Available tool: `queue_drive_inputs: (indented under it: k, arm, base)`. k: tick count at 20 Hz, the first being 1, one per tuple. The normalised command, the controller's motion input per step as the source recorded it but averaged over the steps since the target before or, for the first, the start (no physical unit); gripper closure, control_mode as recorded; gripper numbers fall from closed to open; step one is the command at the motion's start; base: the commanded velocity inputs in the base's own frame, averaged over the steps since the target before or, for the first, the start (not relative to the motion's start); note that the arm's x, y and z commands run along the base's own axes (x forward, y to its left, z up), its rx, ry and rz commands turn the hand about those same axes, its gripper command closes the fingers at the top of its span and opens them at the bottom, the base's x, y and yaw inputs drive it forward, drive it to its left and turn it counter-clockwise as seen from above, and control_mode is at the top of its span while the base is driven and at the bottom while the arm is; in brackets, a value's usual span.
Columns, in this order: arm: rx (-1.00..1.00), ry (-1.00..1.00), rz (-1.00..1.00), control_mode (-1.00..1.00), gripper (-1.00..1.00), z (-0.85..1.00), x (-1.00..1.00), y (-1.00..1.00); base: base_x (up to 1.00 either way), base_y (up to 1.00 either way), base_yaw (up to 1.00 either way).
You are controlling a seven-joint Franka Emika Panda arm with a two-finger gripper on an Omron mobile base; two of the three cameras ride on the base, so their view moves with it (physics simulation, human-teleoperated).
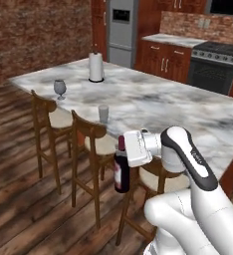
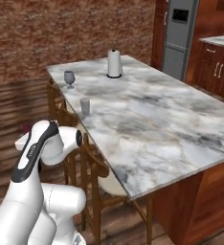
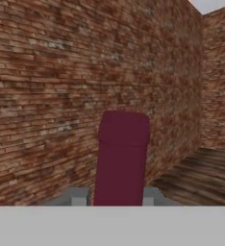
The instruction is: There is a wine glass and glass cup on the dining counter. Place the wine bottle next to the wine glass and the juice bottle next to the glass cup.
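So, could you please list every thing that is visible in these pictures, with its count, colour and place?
wine glass: one, grey translucent, far left end of the dining counter
glass cup: one, grey translucent, near the counter's front edge
paper towel roll: one, white, upright on a dark base at the counter's far side
dining counter: one, white-grey marble top, wood base
stools: at least three, wooden, along the counter's front
wine bottle: one, dark with red neck, held off the counter
fridge: one, grey, back wall
stove: one, dark, back right
gripper: one, white, shut on the bottle's neck
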Motion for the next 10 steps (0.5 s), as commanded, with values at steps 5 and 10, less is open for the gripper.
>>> queue_drive_inputs:
  k: [5, 10]
  arm:
    - [0.00, 0.00, 0.00, 1.00, 1.00, 0.00, 0.00, 0.00]
    - [0.00, 0.00, 0.00, 1.00, 1.00, 0.00, 0.00, 0.00]
  base:
    - [0.19, 0.62, -0.37]
    - [0.29, 0.59, -0.36]
